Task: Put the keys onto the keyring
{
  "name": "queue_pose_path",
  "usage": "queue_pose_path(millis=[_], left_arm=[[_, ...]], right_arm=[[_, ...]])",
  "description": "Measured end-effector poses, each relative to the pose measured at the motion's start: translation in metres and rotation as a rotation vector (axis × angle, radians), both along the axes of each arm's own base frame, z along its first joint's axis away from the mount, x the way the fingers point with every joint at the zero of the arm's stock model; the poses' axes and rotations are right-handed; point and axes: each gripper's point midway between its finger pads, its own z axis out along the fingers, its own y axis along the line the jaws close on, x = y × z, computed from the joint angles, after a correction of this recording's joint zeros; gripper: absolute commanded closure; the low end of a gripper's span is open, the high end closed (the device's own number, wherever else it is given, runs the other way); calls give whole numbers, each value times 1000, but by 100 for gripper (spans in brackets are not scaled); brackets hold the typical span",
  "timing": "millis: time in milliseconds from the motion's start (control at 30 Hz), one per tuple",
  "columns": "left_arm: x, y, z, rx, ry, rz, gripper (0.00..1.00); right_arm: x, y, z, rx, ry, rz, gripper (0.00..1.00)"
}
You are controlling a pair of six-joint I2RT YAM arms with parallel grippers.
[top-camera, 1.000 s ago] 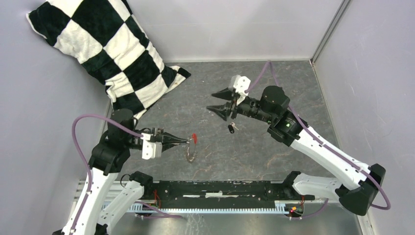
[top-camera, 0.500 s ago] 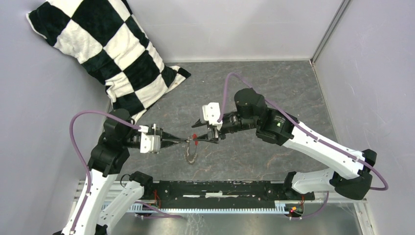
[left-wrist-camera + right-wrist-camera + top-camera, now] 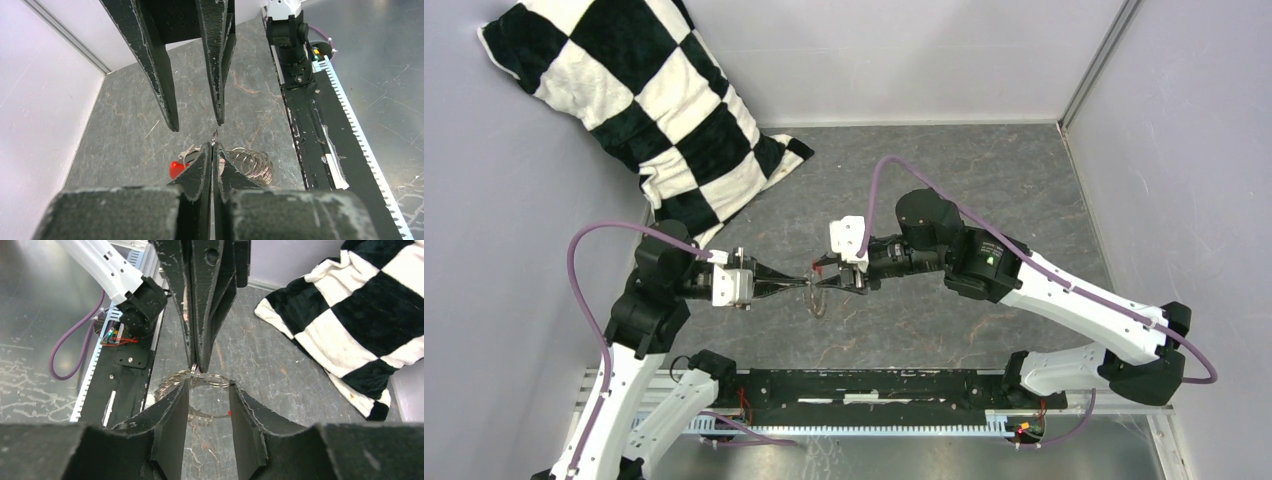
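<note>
Your left gripper (image 3: 802,285) is pinching its two black fingers fully together on the thin silvery metal keyring (image 3: 817,298), just left of centre in the overhead view. In the left wrist view a sliver of the wire is poking out above the closed tips, while the small silvery pieces (image 3: 252,165) and the bright red tag (image 3: 176,168) are sitting below them, in the lower middle of that frame. Those pieces are hanging free above the grey marbled table (image 3: 944,170).

Your right gripper (image 3: 824,277) is meeting the left one tip to tip from the right side of the overhead view. Its jaws are standing partly apart and are gripping nothing. In the right wrist view the loop of the keyring (image 3: 210,380) is lying across the gap between its fingers (image 3: 170,425).

The black-and-white checkered pillow (image 3: 644,100) is leaning in the upper left corner, well apart from both grippers.
</note>
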Motion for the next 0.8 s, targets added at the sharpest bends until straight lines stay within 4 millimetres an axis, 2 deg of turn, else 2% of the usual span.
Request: queue_pose_path(millis=[167,500,800], left_arm=[[1,0,1,-2,10,6,98],[5,2,-2,6,38,44,98],[5,3,-1,4,31,47,98]], right_arm=[[4,4,4,20,9,-28,60],[5,10,-7,-11,29,-26,57],[6,9,-6,-37,40,-30,56]])
